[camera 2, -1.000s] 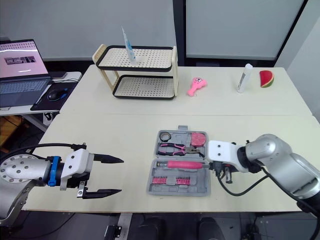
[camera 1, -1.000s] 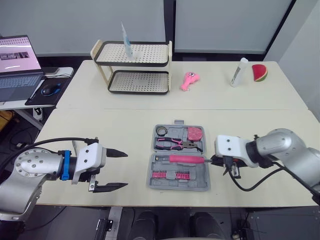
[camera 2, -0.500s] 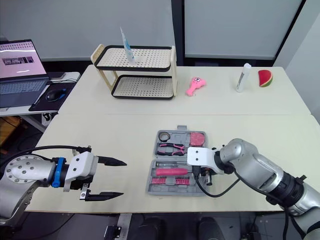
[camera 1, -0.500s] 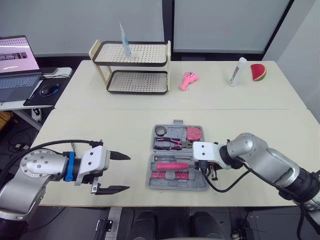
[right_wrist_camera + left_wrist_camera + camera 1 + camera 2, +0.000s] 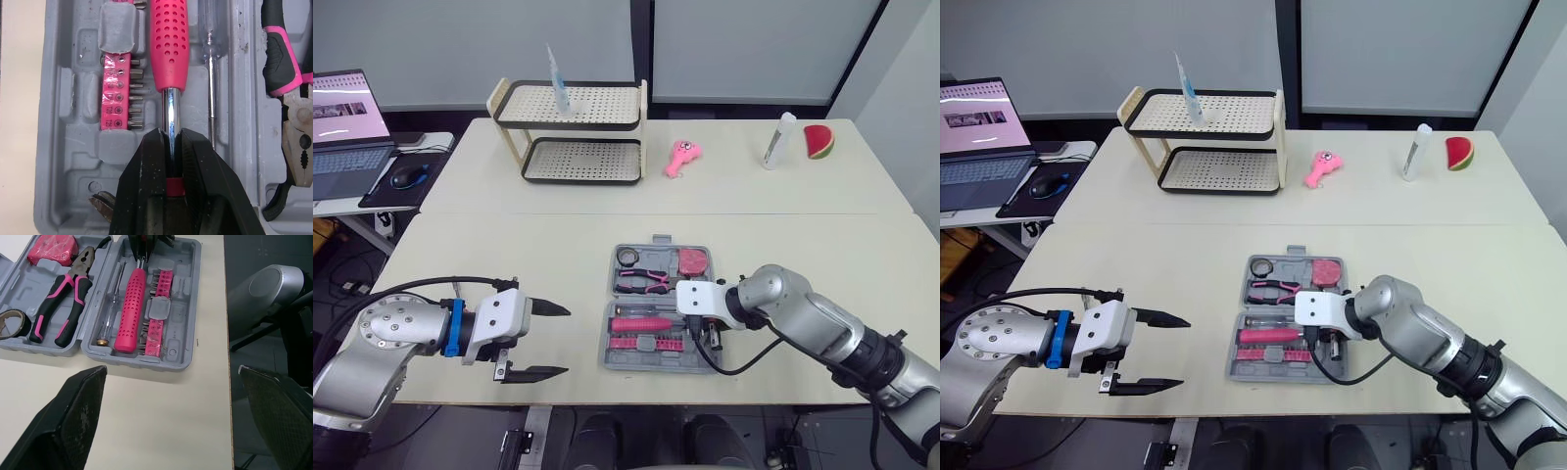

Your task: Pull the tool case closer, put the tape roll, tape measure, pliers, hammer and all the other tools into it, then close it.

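The grey tool case lies open near the table's front edge. Its far half holds the tape roll, pink-handled pliers and pink tape measure. In the near half the pink hammer handle lies lengthwise above a row of pink bits, beside a clear screwdriver. My right gripper is shut on the hammer's chrome shaft, and its fingers hide the head. My left gripper hovers open over bare table left of the case, nothing between its fingers.
At the back stand a two-tier rack, a pink toy, a white bottle and a watermelon slice. A laptop and mouse sit on a side desk to the left.
My right gripper has carried the hammer leftward over the case, so the handle now lies further left in the near half. The left gripper has barely moved.
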